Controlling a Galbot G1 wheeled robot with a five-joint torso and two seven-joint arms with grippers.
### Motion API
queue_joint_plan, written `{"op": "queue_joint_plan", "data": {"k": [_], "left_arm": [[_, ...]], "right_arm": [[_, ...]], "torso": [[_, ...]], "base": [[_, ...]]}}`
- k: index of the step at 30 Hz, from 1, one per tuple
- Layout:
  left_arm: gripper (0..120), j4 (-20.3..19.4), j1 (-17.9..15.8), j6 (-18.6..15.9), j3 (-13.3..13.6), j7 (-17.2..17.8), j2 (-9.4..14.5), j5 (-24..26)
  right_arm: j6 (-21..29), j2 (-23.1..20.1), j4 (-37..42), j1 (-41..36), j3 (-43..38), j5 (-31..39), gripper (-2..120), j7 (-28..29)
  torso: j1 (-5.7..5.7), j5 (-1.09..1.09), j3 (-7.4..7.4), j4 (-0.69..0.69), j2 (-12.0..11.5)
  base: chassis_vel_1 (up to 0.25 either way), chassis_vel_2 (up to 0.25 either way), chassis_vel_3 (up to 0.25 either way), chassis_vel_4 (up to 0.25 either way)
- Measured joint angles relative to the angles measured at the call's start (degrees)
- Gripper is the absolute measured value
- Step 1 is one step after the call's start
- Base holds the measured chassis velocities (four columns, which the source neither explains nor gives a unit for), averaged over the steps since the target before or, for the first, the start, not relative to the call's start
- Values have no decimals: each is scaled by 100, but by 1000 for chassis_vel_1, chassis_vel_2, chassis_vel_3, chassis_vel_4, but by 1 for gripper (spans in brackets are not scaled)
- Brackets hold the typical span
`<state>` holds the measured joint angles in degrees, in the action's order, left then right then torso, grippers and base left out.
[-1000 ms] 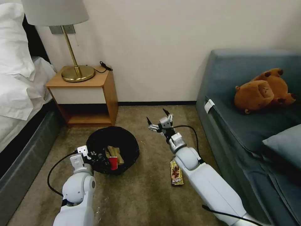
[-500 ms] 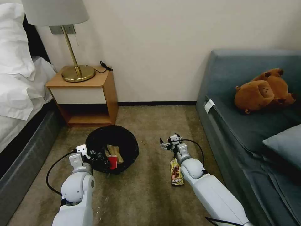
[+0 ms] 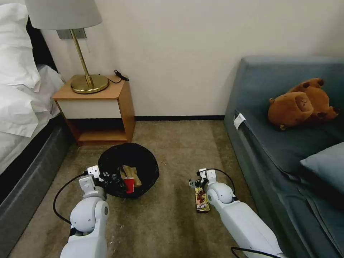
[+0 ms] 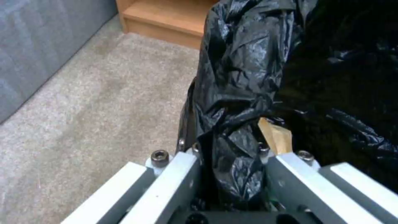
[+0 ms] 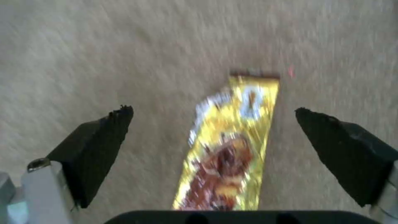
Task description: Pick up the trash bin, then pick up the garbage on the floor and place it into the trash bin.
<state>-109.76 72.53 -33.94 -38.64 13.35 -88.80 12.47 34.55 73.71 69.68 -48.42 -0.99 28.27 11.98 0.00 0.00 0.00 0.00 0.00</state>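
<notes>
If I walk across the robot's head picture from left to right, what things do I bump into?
Bed → lamp on the nightstand → trash bin → snack wrapper → sofa → stuffed bear.

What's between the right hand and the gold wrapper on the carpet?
Nothing visible. The right hand is open above the wrapper, which lies flat on bare carpet in line with the gap between its fingers. The left hand is shut on the bin liner, off to the side.

- Beige carpet floor (image 3: 172, 222) carries everything here.
- Dark-gold snack wrapper (image 3: 201, 199) lies flat on it.
- Trash bin (image 3: 148, 172) seemingly rests there too.
</notes>
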Motion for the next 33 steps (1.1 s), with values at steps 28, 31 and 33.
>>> {"op": "queue_joint_plan", "data": {"k": [28,31,33], "left_arm": [[3,-17,48,43,26,76,-26,-33],[3,-27,56,43,16,78,-17,-31],[3,-35,58,43,12,78,-9,-27]], "right_arm": [[-737,462,-1483,37,-530,-1496,93,-1121],[-880,490,-1536,18,-556,-1597,80,-1181],[-918,495,-1546,7,-567,-1623,75,-1194]], "torso": [[0,-1,0,0,0],[0,0,-1,1,0],[0,2,-1,2,1]], "base": [[0,0,0,0],[0,0,0,0],[0,0,0,0]]}}
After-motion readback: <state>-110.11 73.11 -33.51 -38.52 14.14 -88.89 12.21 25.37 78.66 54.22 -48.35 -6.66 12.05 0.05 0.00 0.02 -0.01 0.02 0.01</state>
